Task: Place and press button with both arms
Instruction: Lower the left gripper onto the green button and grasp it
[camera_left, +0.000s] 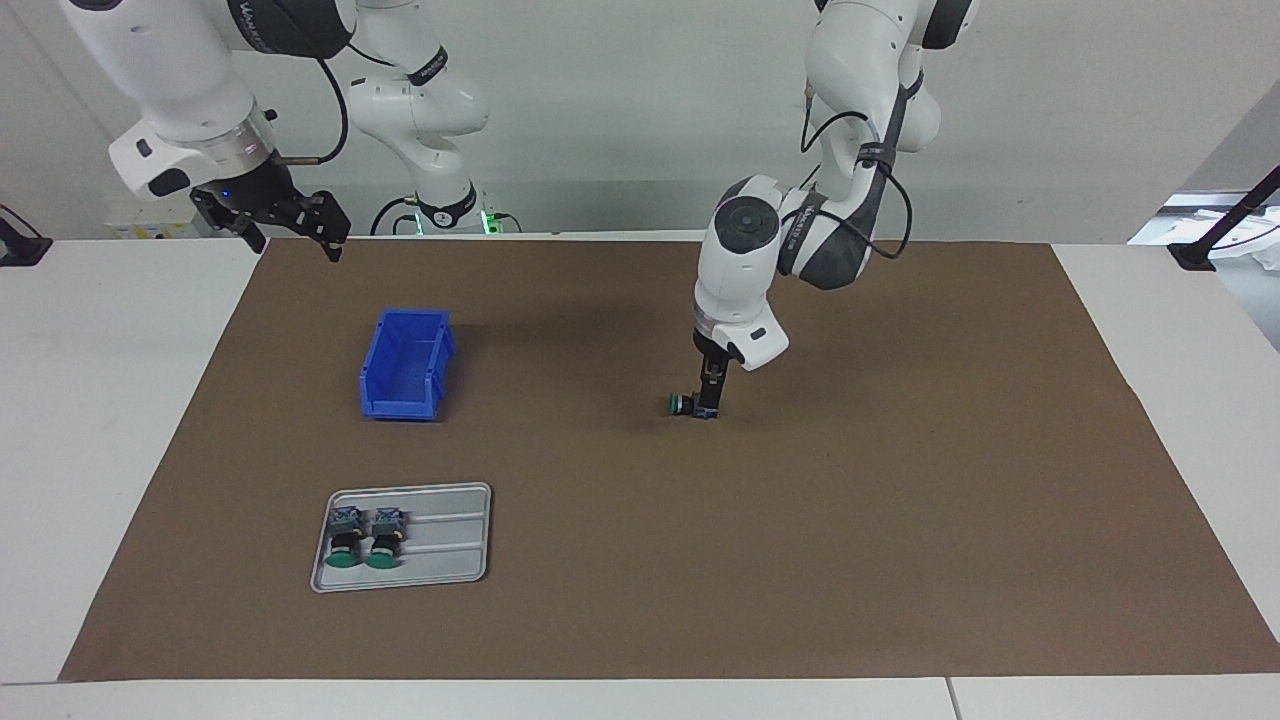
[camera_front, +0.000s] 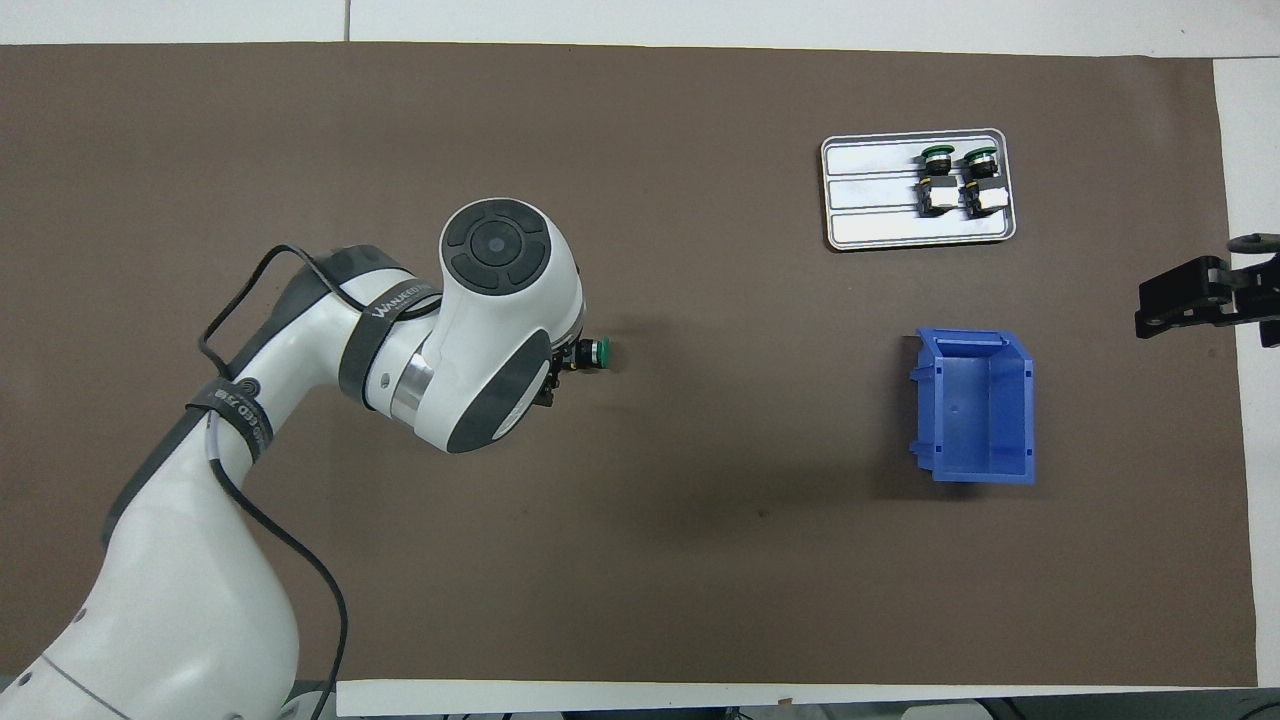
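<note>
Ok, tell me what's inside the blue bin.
The blue bin shows only its own bare floor and walls in the overhead view; nothing lies in it. No part of the inside is covered.

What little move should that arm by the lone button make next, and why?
Probably lower further: the left pincer is still above the button on the mat, apparently open over its rear block, and has no grip yet. The right pincer waits, raised near the bin.
</note>
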